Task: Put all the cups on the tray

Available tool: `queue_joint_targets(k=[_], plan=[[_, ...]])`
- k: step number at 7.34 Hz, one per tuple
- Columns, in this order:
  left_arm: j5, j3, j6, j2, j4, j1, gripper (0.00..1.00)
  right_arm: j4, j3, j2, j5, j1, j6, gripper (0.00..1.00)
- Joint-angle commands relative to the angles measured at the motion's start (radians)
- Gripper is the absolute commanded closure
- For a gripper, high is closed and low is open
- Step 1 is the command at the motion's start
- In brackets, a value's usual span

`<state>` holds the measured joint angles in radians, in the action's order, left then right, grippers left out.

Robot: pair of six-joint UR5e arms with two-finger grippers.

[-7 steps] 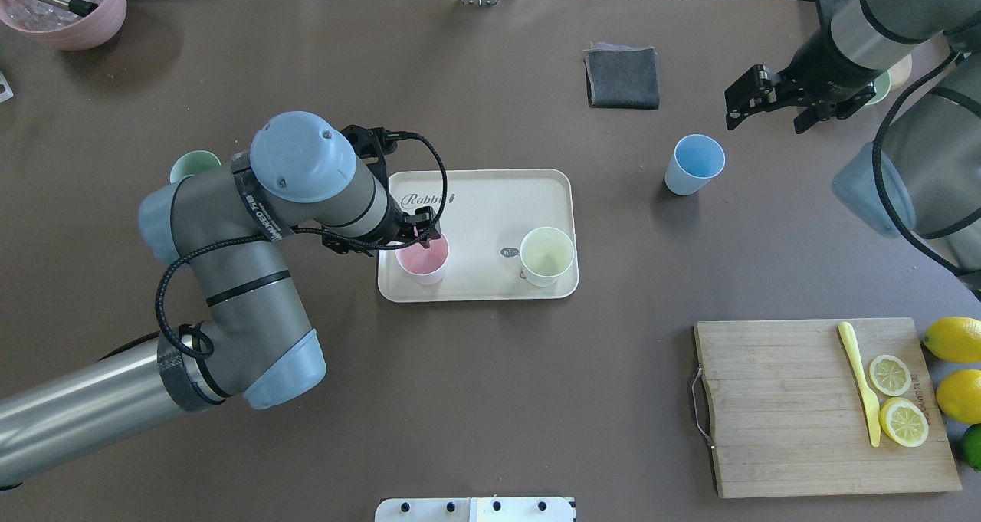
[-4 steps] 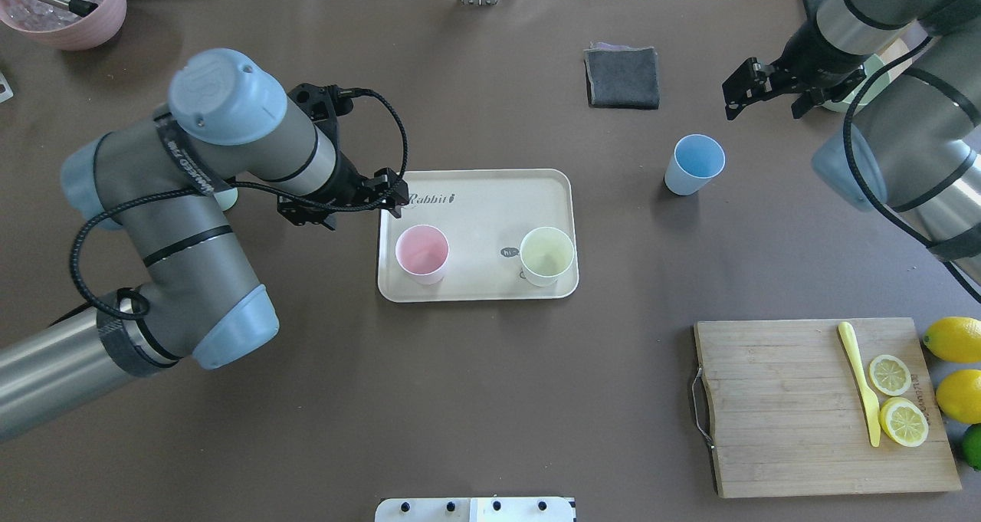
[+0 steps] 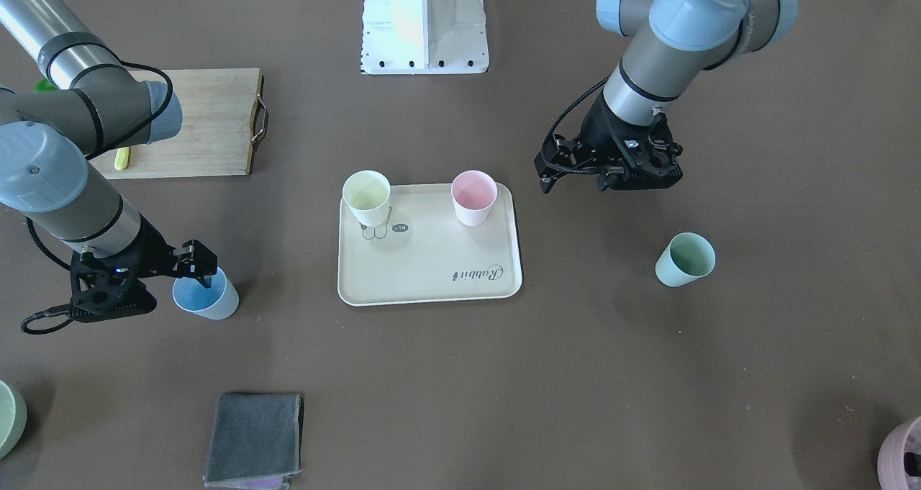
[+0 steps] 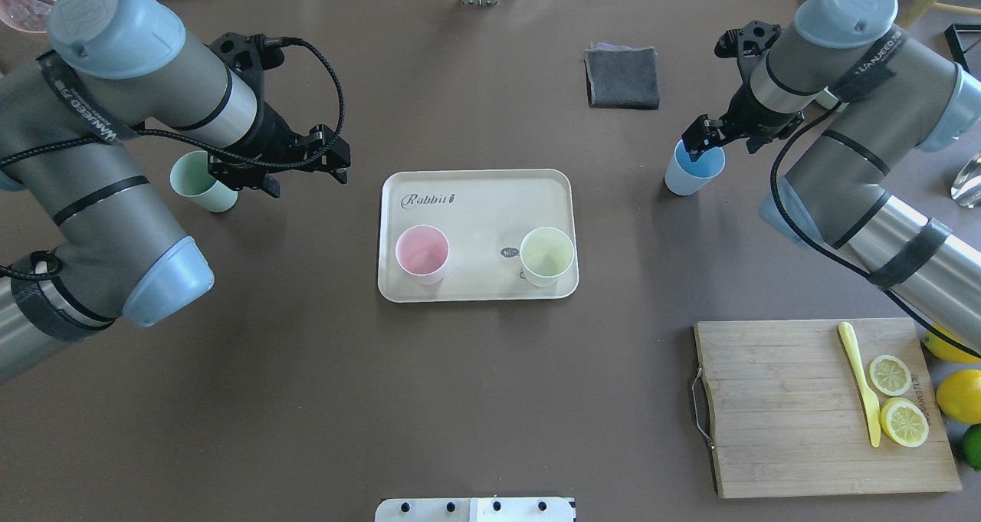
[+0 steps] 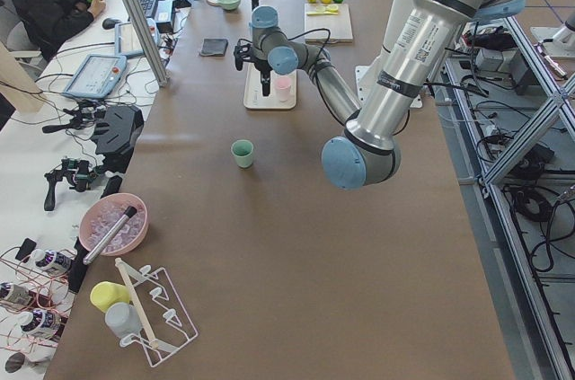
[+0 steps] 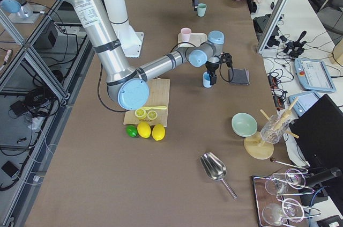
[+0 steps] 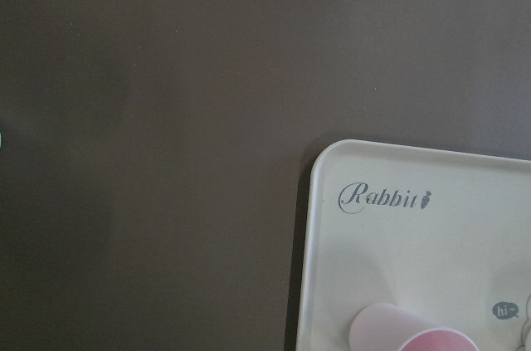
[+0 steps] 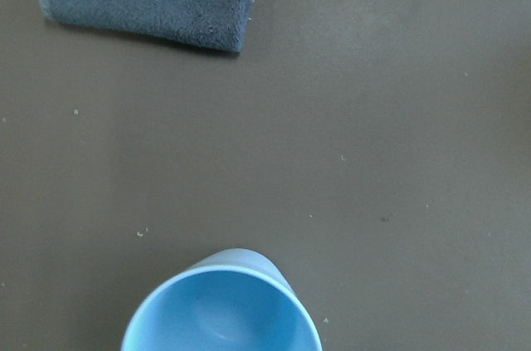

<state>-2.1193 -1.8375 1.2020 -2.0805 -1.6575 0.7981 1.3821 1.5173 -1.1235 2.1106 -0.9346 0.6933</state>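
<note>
The cream tray holds the pink cup and the pale yellow cup, both upright. The light blue cup stands on the table right of the tray. My right gripper is open just above its far rim, and the cup shows low in the right wrist view. The mint green cup stands left of the tray. My left gripper is open and empty between it and the tray. The left wrist view shows the tray's corner and the pink cup's rim.
A folded grey cloth lies beyond the blue cup. A wooden cutting board with lemon slices and a yellow knife sits front right, whole lemons beside it. A pale green bowl and a mauve pot stand at the far corners.
My left gripper has come away from the pink cup, which stays on the tray, and moved left off the tray. My right gripper has moved in over the blue cup.
</note>
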Motion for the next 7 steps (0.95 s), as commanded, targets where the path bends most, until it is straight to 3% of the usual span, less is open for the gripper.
queue_joint_targets(k=[1,2,3,4,7], plan=[[-0.001,0.003,0.001,0.0,0.001,0.001,0.03,-0.012,-0.029,-0.002,-0.001,0.003,0.0,0.0],[-0.001,0.003,0.001,0.0,0.001,0.001,0.03,-0.038,-0.055,-0.002,-0.003,0.003,0.0,0.1],[0.001,0.003,0.001,0.0,0.001,0.001,0.03,-0.061,-0.075,-0.002,-0.003,0.005,0.0,0.62],[0.001,0.003,0.001,0.0,0.001,0.001,0.03,-0.063,-0.074,-0.001,-0.003,0.007,0.0,1.0],[-0.001,0.0,0.001,0.0,0.001,0.004,0.03,-0.057,-0.023,0.013,0.008,0.008,0.08,1.0]])
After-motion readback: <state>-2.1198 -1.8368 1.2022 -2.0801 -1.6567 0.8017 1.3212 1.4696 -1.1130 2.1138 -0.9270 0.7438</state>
